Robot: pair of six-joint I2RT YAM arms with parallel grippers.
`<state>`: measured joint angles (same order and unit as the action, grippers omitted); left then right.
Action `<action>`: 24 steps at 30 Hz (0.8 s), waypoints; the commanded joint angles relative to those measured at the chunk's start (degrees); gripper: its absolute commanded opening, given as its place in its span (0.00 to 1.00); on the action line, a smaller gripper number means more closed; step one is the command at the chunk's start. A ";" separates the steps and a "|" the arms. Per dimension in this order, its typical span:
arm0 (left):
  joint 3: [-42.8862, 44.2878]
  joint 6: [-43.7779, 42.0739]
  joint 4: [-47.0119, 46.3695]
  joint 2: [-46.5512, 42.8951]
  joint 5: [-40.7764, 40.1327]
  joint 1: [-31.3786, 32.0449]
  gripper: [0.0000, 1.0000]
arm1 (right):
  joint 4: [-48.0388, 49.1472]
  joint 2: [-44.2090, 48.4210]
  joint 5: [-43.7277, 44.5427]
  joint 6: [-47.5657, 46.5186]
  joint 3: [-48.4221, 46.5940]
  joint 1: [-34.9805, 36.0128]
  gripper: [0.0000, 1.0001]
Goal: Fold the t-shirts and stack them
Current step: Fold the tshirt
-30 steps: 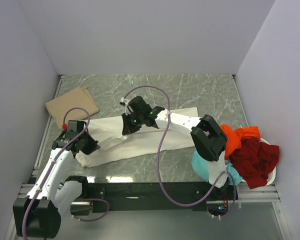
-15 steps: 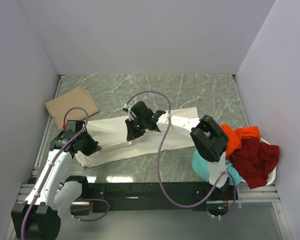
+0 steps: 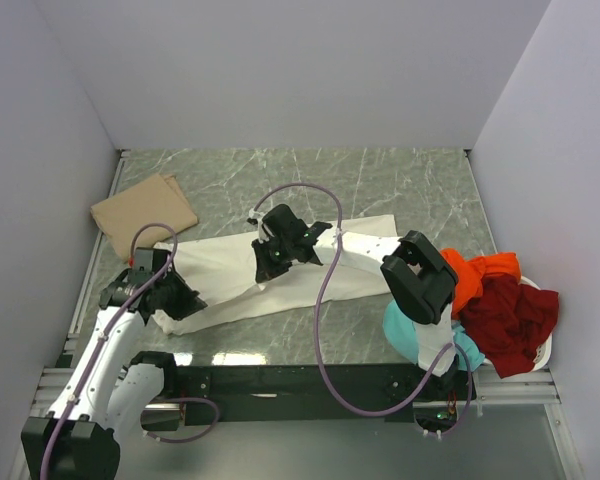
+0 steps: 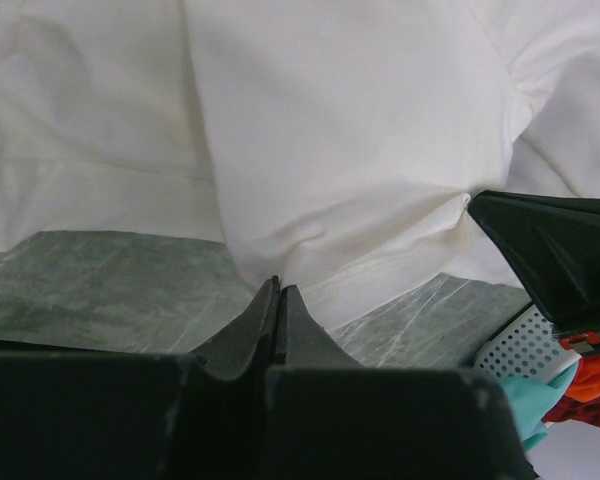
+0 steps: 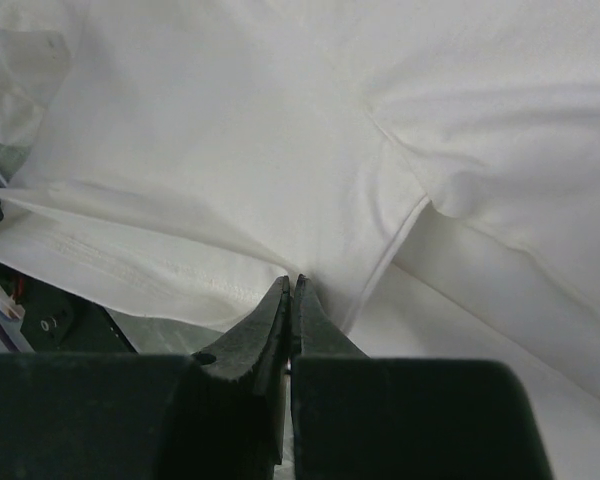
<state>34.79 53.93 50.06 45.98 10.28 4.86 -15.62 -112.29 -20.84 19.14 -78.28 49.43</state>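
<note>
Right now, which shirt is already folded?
The tan t-shirt, a flat folded square at the far left. The cream-white t-shirt lies spread out; the orange, dark red and teal ones are crumpled at the right.

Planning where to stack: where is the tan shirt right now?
In the top view, the tan shirt lies folded at the table's far left, beyond the left gripper and beside the left end of the cream-white shirt.

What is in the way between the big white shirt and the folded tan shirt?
Nothing visible. The large cream-white cloth t-shirt lies right beside the folded tan cloth t-shirt on the grey-green marble tabletop. The left end effector and right end effector pinch the white hem.
</note>
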 commanded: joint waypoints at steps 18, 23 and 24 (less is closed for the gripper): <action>3.44 -0.49 -0.58 3.49 0.09 0.41 0.59 | -1.61 5.85 5.28 -2.26 4.18 0.49 0.37; 9.41 -2.07 -6.01 10.70 -0.18 -0.64 0.61 | -4.16 11.12 7.92 -3.75 5.24 0.49 0.38; 10.29 -3.03 -6.81 13.06 0.00 -1.86 0.61 | -4.33 11.74 8.53 -4.10 5.24 0.49 0.38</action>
<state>41.63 53.21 47.94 55.70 10.72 4.51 -19.22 -106.26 -15.25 17.02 -72.86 49.63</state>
